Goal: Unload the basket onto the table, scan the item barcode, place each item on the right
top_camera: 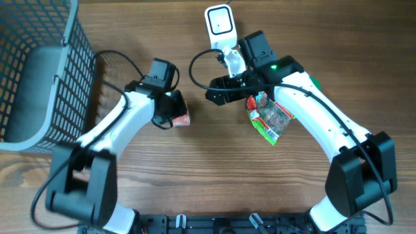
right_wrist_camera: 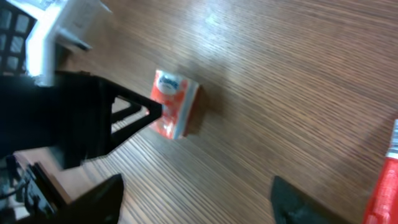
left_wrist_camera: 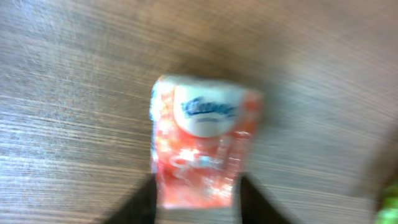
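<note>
Overhead, you have the wooden counter (top_camera: 214,175) with a grey wire basket (top_camera: 78,71) at its far left corner, and both arms bent inward toward the middle. Your left arm (top_camera: 117,123) runs up from the near left edge and angles right, its wrist pitched down over the tissue pack (top_camera: 182,119). Your right arm (top_camera: 325,123) sweeps in from the near right, elbow out, its wrist pointing left toward that same pack. The white scanner (top_camera: 220,23) sits at the far edge, just beside the right wrist. A green and red snack packet (top_camera: 272,120) lies partly under the right forearm.

From above you cannot read either pincer; the wrist cameras give more. The right pincer (right_wrist_camera: 198,183) stands wide open with only bare wood between its fingers (right_wrist_camera: 99,199), and it looks across at the pack, which lies flat well apart from it. The left pincer (left_wrist_camera: 198,183) straddles the near end of the pack, one finger just beside each long edge. That picture is blurred, so you cannot tell whether it is pressing the pack or merely flanking it
</note>
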`<state>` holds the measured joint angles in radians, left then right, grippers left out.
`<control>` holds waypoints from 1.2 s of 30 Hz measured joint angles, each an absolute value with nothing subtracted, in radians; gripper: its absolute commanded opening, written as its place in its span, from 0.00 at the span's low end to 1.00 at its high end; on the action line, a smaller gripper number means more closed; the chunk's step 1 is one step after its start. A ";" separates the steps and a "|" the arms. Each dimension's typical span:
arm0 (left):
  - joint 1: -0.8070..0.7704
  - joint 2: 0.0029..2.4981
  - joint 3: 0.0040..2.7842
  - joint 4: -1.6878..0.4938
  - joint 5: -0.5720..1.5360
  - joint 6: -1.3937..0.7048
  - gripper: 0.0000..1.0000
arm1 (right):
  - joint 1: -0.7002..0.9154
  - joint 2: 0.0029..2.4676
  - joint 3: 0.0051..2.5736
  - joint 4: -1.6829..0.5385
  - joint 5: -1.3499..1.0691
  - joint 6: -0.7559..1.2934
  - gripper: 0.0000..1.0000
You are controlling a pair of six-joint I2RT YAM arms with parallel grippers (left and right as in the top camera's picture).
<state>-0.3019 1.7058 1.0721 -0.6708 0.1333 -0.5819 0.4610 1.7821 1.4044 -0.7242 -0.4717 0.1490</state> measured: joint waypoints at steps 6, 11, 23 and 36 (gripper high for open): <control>-0.257 1.478 1.103 -0.719 0.037 -0.573 0.52 | 0.557 1.785 1.401 -0.611 -0.402 0.313 0.58; -0.109 1.473 1.105 -0.793 -0.120 -0.569 0.67 | 0.702 1.901 1.401 -0.502 -0.252 0.450 0.51; -0.055 1.473 1.105 -0.807 -0.138 -0.566 1.00 | 0.718 2.084 1.401 -0.445 -0.201 0.546 0.38; -0.055 1.473 1.105 -0.807 -0.138 -0.566 1.00 | 0.717 2.085 1.323 -0.308 -0.270 0.545 0.12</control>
<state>-0.0551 1.4734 1.1046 -0.8074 -0.1375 -0.5659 0.7166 2.0853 1.3231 -0.3080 -0.2703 0.5453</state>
